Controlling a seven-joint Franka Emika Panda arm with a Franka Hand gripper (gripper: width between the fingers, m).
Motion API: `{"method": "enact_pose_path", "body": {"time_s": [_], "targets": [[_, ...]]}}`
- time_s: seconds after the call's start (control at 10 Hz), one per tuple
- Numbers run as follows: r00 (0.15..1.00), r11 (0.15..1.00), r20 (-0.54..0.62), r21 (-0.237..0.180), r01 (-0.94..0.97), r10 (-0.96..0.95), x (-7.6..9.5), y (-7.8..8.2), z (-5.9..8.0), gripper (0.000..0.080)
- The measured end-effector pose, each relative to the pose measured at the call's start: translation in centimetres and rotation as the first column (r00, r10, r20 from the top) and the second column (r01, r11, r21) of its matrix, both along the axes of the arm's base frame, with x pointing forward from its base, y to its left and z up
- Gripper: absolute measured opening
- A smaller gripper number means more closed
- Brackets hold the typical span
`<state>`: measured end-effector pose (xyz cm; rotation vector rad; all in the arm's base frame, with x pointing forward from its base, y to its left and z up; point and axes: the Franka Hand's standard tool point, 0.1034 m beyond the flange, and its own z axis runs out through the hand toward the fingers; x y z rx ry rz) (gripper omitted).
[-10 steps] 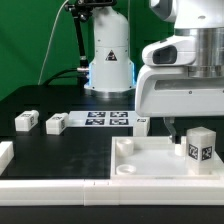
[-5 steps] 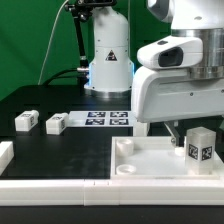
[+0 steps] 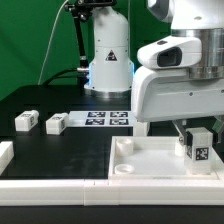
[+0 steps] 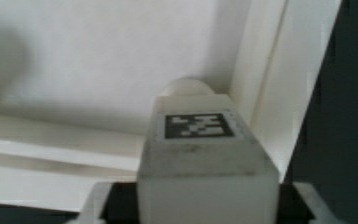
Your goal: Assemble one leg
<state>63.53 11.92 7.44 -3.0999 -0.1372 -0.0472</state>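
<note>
One leg (image 3: 196, 146) is clamped between the fingers of the gripper (image 3: 194, 128), held upright directly below it over the large white tray-like piece (image 3: 150, 165), its tag facing outward. Two further legs (image 3: 27, 121) (image 3: 57, 123) are seen well apart from the gripper, toward the exterior view's left. One marker board (image 3: 108, 118) lies behind.
</note>
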Motion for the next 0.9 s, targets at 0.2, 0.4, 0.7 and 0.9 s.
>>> {"method": "enact_pose_path", "body": {"time_s": [0.2,0.4,0.7,0.9], "targets": [[0.968,0.968,-0.009,0.023,0.251,-0.251,0.0,0.0,0.0,0.0289],[0.876,0.875,-0.005,0.045,0.482,-0.483,0.1,-0.8,0.1,0.0291],[0.752,0.752,-0.009,0.030,0.659,-0.659,-0.1,-2.0,0.0,0.0293],[0.682,0.682,0.001,0.013,0.731,-0.731,-0.1,-2.9,0.0,0.0294]]}}
